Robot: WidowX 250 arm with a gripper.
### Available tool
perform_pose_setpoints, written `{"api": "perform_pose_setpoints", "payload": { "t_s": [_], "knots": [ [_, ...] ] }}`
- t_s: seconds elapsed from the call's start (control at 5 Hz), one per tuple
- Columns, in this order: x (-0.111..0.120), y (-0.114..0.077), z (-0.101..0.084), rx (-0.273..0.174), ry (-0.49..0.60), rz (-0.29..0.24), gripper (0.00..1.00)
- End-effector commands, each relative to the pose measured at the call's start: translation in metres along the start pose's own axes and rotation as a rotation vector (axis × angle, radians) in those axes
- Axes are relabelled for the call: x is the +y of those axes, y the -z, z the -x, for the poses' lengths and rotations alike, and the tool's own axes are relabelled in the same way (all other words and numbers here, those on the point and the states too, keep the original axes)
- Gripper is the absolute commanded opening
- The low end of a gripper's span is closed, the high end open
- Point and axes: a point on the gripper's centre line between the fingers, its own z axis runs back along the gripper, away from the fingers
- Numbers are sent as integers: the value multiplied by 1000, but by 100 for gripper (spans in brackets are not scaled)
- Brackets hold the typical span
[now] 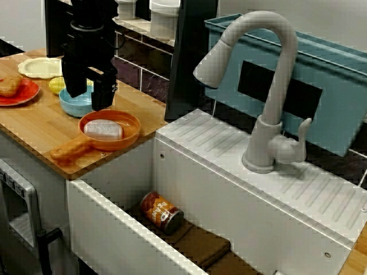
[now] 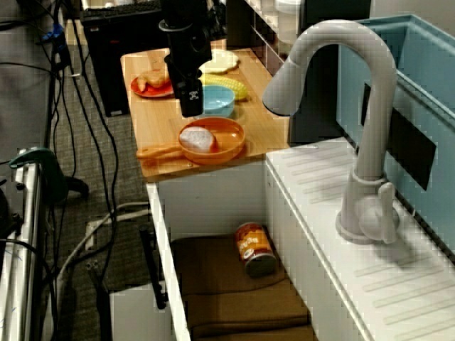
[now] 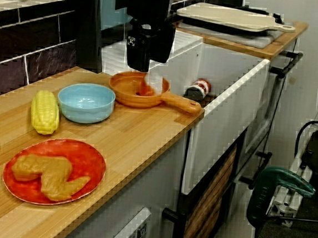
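Observation:
My black gripper point(image 1: 88, 96) hangs open and empty just above the wooden counter point(image 1: 40, 129), over an orange pan beside a blue bowl point(image 1: 74, 104). A white block point(image 1: 104, 129) lies in the pan. In the view from the sink end the gripper point(image 2: 190, 106) stands over the pan's point(image 2: 231, 142) far rim, with the block point(image 2: 197, 138) just below it. In the view along the counter the gripper point(image 3: 147, 65) hides part of the pan point(image 3: 123, 85) and the block point(image 3: 155, 84).
A corn cob point(image 3: 44, 112), a red plate point(image 3: 88, 166) with a chicken piece and a cream plate point(image 1: 40, 67) lie left of the bowl point(image 3: 86, 102). A can point(image 1: 161, 212) lies on brown cloth point(image 1: 200, 243) in the sink. The grey faucet point(image 1: 269, 86) arches over it.

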Motion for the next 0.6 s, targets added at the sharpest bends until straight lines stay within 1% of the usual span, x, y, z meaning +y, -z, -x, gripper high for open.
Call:
{"api": "perform_pose_setpoints", "payload": {
  "t_s": [0.0,0.2,0.4],
  "knots": [
    [26,-29,-3,-78,-12,-44,100],
    [37,-27,-6,-83,-40,-61,100],
    [47,-26,-8,-69,-81,-69,100]
  ]
}}
